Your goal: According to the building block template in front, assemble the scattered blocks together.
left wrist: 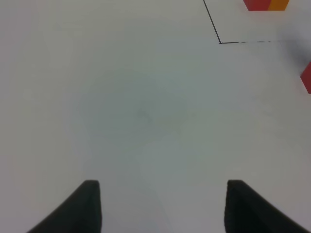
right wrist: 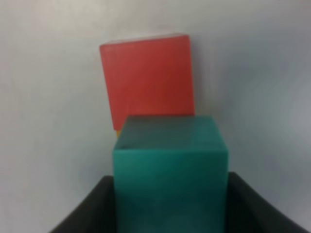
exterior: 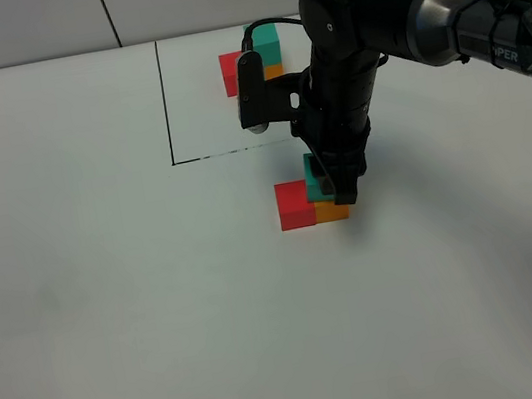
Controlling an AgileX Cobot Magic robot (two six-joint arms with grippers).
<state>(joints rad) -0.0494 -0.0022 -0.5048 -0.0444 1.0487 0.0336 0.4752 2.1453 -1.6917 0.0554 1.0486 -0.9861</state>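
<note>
"PIPER" on right arm (exterior: 481, 24); cubes unmarked.

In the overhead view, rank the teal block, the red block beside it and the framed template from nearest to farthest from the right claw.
1. Teal block: between the right claw's fingers, atop the orange block.
2. Red block: just left of the claw, on the table.
3. Template: farthest, inside the black lines at the back.
</note>
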